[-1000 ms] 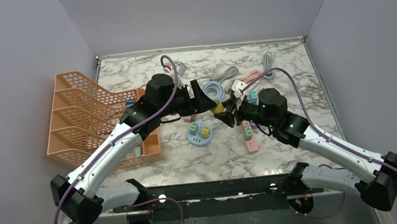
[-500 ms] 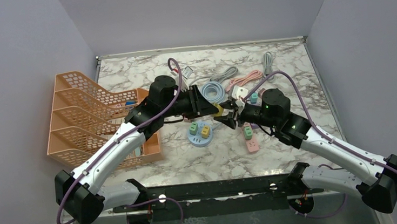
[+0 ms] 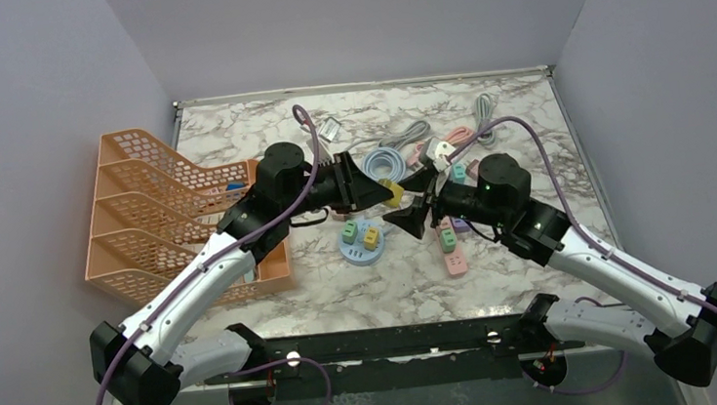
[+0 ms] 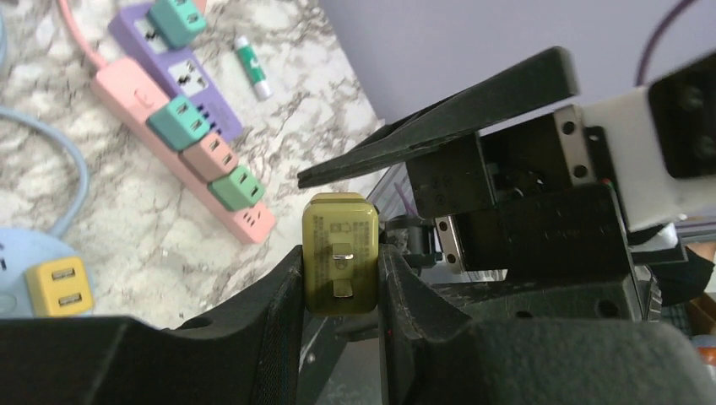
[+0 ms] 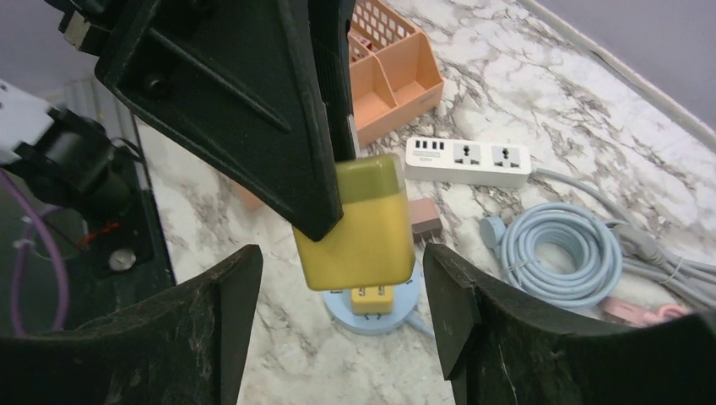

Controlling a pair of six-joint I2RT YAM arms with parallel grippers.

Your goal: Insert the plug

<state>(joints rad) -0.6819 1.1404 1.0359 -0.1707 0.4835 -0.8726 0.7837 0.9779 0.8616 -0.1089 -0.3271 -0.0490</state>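
Yellow plug [image 4: 339, 253] hangs above the counter [image 3: 524, 119], clamped between the fingers of the left tool [image 3: 381, 193]. The right tool [image 5: 338, 261] faces it with its jaws apart, one on each side of the plug with a gap showing. Below, nearest the arms, a round blue socket hub [image 3: 362, 241] lies beside a pink power strip [image 3: 453, 253]. Farther back are a coiled blue cable [image 3: 386, 164] and a white power strip [image 5: 469, 160].
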